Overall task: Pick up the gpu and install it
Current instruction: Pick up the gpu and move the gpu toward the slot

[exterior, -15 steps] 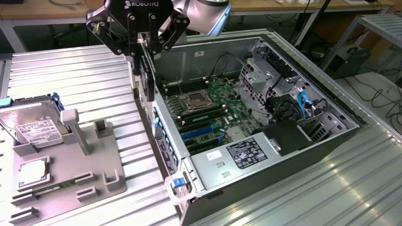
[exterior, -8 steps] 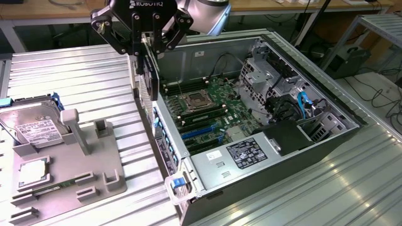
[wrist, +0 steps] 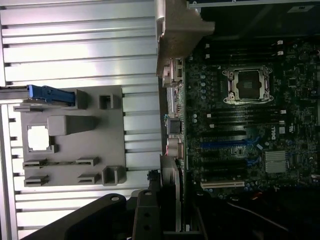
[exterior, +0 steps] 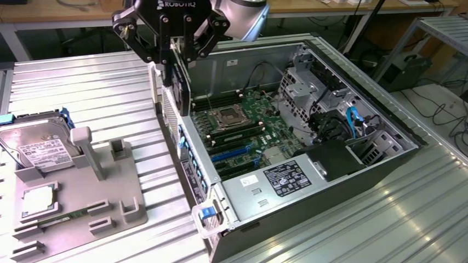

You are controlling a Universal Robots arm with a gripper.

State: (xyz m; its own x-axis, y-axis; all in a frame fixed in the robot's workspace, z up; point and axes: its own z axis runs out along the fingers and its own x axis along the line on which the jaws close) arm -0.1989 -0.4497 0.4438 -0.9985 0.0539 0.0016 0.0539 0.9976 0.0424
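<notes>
The gripper hangs over the rear wall of the open computer case, its fingers drawn narrow and clamped on the gpu. The gpu is held upright and seen edge-on, with its lower end at the case's rear rim, above the motherboard inside the case. Outside the case, toward the exterior view's left, a grey parts holder lies on the ribbed metal table. A hard drive rests at the holder's side farthest from the case.
</notes>
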